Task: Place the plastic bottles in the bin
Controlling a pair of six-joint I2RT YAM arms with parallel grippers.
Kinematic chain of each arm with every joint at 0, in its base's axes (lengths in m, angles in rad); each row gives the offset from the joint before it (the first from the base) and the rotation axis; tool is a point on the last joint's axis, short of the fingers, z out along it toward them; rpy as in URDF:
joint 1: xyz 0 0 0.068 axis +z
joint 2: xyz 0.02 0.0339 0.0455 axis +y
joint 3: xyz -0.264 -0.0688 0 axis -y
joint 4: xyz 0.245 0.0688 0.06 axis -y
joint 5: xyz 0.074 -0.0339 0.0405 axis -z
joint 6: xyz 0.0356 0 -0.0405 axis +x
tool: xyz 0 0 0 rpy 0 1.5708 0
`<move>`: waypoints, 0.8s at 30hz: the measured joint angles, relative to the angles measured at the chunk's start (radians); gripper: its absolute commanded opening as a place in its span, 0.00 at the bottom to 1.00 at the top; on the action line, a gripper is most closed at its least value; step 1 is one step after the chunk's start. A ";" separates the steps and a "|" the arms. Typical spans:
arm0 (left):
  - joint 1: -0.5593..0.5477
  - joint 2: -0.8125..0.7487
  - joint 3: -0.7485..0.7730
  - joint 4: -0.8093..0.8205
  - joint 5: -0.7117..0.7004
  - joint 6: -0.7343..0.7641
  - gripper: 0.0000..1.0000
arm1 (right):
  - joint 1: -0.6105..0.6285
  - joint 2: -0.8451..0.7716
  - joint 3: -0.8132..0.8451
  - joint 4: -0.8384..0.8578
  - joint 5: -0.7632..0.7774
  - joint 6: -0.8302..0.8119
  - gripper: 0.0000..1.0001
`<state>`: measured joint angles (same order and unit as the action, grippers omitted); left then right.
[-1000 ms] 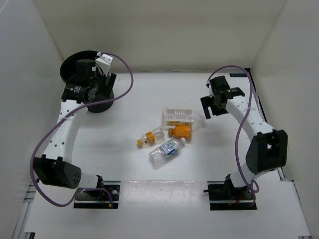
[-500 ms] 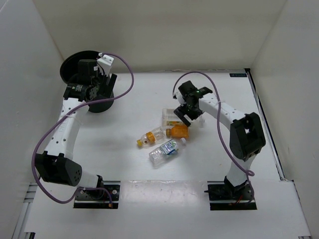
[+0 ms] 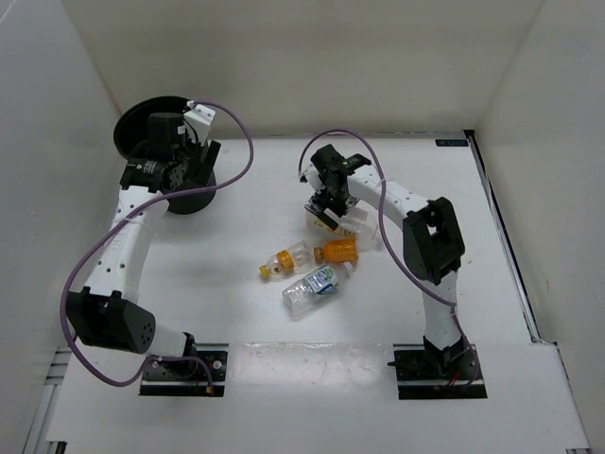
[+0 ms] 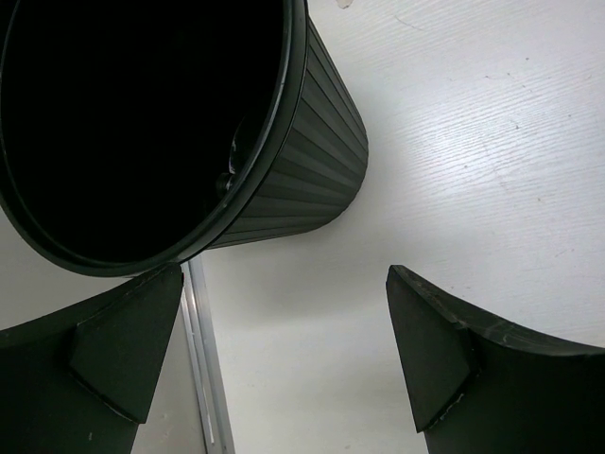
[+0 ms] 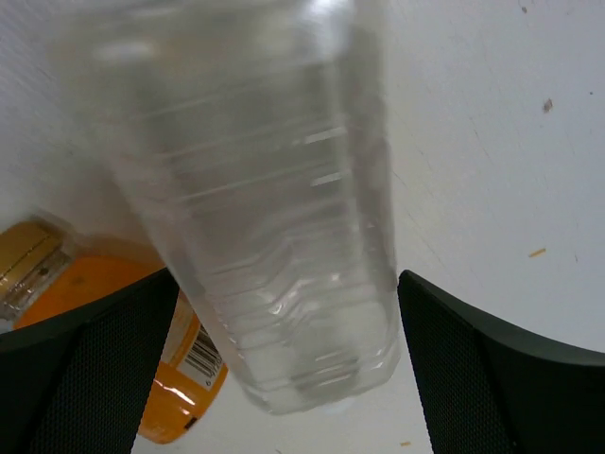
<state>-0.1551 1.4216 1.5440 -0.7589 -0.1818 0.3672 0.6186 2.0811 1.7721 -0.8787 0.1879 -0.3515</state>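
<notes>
Right gripper stood open astride the square clear bottle.
Left gripper hung open by the bin; orange bottle lay just beside the clear one.

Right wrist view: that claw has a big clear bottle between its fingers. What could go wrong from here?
The large clear bottle nearly fills the open right gripper, so a grip on something so smooth and wide may slip. The orange bottle lies right beside one finger and could get pinched or knocked away. The bin stands far to the left, a long carry.
</notes>
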 measured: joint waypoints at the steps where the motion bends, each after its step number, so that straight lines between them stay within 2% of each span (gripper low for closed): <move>1: 0.002 0.000 0.000 0.000 -0.001 0.002 0.99 | 0.000 0.015 0.015 -0.003 -0.006 -0.001 1.00; 11: 0.010 0.027 0.000 -0.001 -0.001 0.013 0.99 | -0.003 0.095 0.097 0.018 -0.064 0.009 1.00; 17: 0.010 0.030 0.000 -0.002 -0.001 0.014 0.99 | -0.017 0.089 -0.008 0.047 -0.086 0.097 1.00; 19: 0.010 0.030 0.000 -0.004 0.000 0.013 0.99 | -0.027 0.075 -0.075 0.058 -0.087 0.127 0.95; 20: 0.010 0.030 0.000 -0.004 0.001 0.013 0.99 | -0.034 0.068 -0.100 0.059 -0.088 0.142 0.82; 22: 0.010 0.030 0.000 -0.005 0.005 0.012 0.99 | -0.048 0.053 -0.122 0.066 -0.098 0.166 0.63; 23: 0.010 0.030 0.000 -0.006 0.007 0.011 0.99 | -0.056 0.043 -0.125 0.071 -0.105 0.187 0.48; 24: 0.010 0.030 0.000 -0.008 0.008 0.010 0.99 | -0.064 0.036 -0.125 0.078 -0.110 0.196 0.25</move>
<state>-0.1452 1.4513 1.5444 -0.7666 -0.1738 0.3767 0.5549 2.1170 1.6470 -0.8009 0.0776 -0.1555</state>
